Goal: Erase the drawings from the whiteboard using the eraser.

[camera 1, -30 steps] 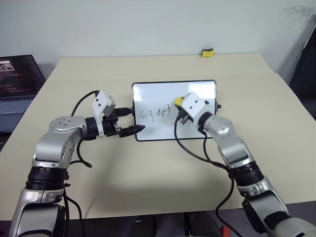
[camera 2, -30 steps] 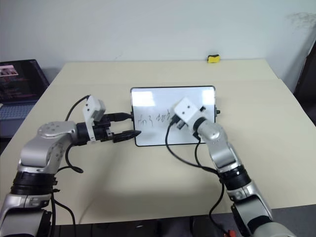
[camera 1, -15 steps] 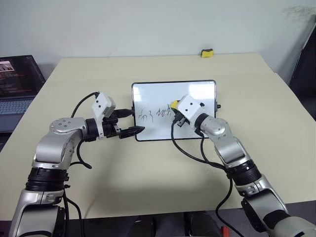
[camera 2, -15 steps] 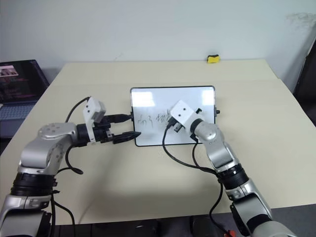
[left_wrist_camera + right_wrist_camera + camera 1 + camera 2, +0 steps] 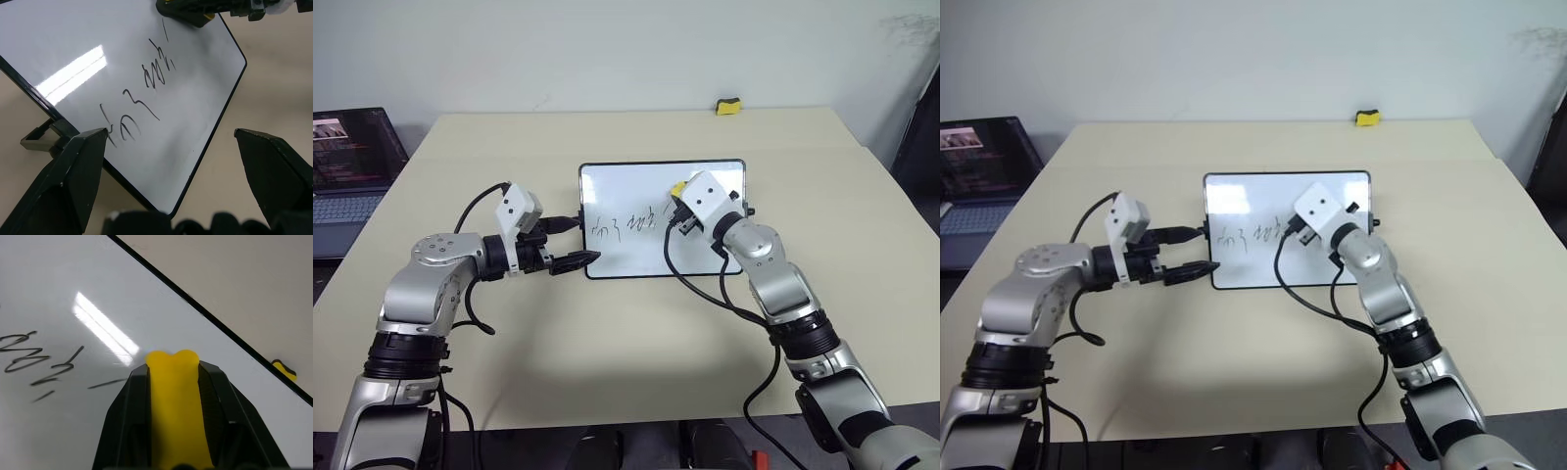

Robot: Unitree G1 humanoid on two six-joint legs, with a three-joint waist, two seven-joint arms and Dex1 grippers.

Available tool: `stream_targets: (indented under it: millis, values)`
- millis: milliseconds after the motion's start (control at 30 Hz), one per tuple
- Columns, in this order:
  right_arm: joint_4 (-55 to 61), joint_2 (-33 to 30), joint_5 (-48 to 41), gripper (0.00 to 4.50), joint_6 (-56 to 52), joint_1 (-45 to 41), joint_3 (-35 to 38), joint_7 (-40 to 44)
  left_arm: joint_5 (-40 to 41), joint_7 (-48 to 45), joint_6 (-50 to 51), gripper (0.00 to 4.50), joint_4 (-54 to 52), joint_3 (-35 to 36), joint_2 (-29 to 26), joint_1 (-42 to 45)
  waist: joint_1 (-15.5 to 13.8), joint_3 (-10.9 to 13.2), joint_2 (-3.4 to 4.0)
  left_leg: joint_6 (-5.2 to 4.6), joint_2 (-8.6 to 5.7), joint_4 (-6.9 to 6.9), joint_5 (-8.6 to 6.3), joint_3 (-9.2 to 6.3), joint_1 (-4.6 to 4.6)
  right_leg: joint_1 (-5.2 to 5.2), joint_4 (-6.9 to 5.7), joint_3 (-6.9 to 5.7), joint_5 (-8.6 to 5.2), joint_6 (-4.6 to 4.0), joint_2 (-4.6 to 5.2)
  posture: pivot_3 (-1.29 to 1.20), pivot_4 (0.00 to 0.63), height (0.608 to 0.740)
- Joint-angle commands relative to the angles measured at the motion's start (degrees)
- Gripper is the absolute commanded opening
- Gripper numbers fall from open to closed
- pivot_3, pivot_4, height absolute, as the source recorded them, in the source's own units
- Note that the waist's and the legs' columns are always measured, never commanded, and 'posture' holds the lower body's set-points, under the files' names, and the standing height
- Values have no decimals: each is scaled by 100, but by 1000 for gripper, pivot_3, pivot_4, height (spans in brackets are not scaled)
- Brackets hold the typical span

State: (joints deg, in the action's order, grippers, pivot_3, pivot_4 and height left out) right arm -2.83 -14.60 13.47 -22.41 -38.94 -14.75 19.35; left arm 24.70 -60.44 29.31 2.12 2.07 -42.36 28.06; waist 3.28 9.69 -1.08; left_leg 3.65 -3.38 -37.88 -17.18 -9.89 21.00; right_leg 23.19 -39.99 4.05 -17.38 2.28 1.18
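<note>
Right tool [image 5: 172,382] clamped on small yellow-and-black eraser block [image 5: 677,188] beside thin black marker scribbles [image 5: 626,221], probably for wiping; left tool [image 5: 183,166] spread wide at glossy black-framed whiteboard [image 5: 636,181], likely bracing.

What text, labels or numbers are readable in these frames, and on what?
None readable.
Glossy white black-framed whiteboard: thin black marker scribbles, handwriting-like, no legible word.
Dark laptop screen left of the beige table: lines of text, too small to read.

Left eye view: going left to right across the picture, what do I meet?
laptop → left gripper → drawings on the whiteboard → eraser in the right gripper → second yellow block
</note>
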Motion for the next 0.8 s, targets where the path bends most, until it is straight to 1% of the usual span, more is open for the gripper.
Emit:
stream_targets:
  millis: [33, 167, 300, 367, 467, 567, 667, 733, 800]
  values:
    - [40, -64, 62, 986, -182, 152, -182, 256, 22, -2, -112, 4500, -162, 115, -22, 67, 0, 0, 0, 0, 0, 0, 0, 0, 0, 0, 0, 0, 0, 0, 0, 0, 150, 740]
    - [253, -143, 65, 986, -287, 353, -515, 723, 34, 7, -94, 4500, -194, 126, -27, 43, 7, -1, -1, -1, 1, 0, 0, -1, -1, -1, 0, -1, 0, 0, 0, 0, 150, 740]
    - [332, -163, 131, 986, -349, 409, -654, 923, 39, 9, -86, 4500, -218, 123, -24, 18, 39, -1, -1, -1, 1, -1, 0, 2, -6, -2, -4, 2, 0, 0, 0, 0, 150, 740]
    - [255, -130, 247, 986, -310, 332, -613, 762, 42, 8, -80, 4500, -218, 118, -19, 25, 38, -1, -1, -1, 1, -1, 0, 1, -7, -3, -5, 0, 0, 0, 0, 0, 150, 740]
    - [25, -15, 360, 986, -162, 45, -259, 156, 45, 5, -66, 4500, -220, 107, -17, 46, 44, 0, -1, -1, 1, -2, 0, 1, -8, -4, -5, 1, 1, 0, 0, 0, 150, 740]
    - [-93, 31, 348, 986, -35, -142, -50, -209, 46, 2, -58, 4500, -223, 99, -13, 55, 10, 0, -1, -1, 1, -3, 0, -1, -8, -3, -6, -1, 9, -3, 0, 0, 150, 740]
    - [-133, 75, 327, 986, 49, -174, -16, -298, 44, 5, -51, 4500, -228, 85, 0, 63, -16, 0, -1, 0, 1, -2, 1, -1, -7, -2, -4, -2, 10, -2, 0, 0, 150, 740]
    - [-114, 86, 325, 986, 30, -131, -90, -197, 50, 8, -43, 4500, -244, 87, 2, 56, -10, 0, -1, 0, 1, -1, 1, -1, -4, -2, 1, -2, 10, -2, 0, 0, 150, 740]
    - [-73, 58, 323, 986, -79, 5, -271, 78, 50, 13, -44, 4500, -250, 89, 5, 47, -2, 0, -1, 0, 1, -1, 1, 2, -3, -1, 2, 0, 10, -2, 0, 0, 150, 740]
